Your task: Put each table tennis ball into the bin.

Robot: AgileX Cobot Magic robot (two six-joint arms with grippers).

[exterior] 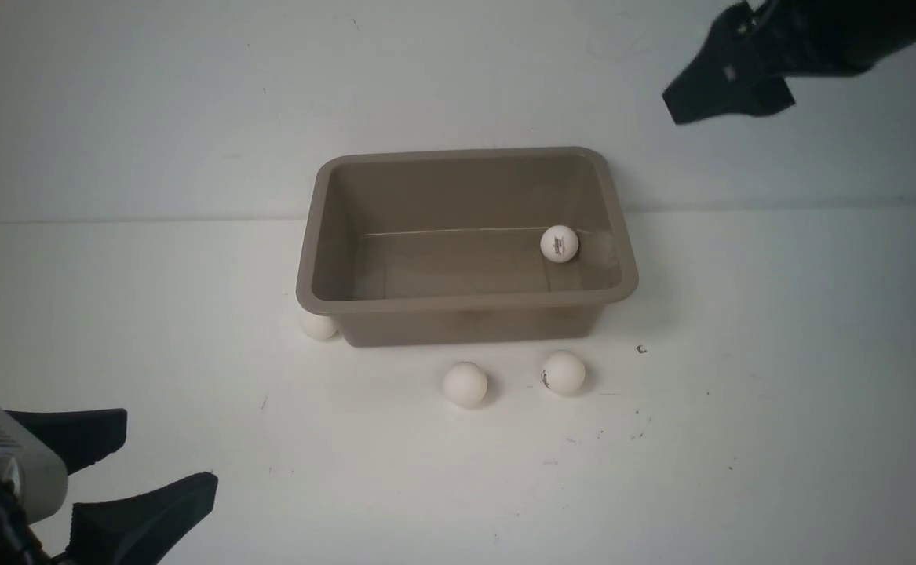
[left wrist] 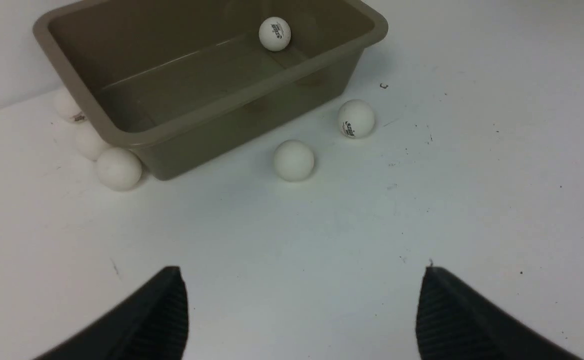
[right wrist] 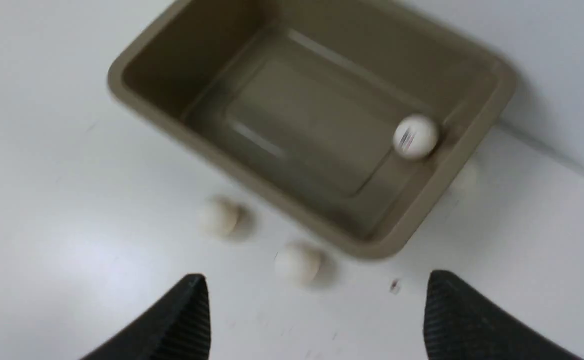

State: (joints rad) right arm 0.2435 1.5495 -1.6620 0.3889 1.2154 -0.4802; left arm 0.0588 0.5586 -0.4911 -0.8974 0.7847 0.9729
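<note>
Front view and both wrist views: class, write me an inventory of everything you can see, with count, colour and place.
Rectangular plastic bin: one, grey-brown, on the table by the back wall
Small round matte table tennis balls: seven, white; one inside the bin, two in front, three at its left side, one, blurred, at its right side
Smooth flat table: one, white, under the bin
Plain back wall: one, white, behind
Left pincer, right pincer: two, black, both open

silver rounded left wrist housing, vent slots, black cable, angular black fingers
</note>
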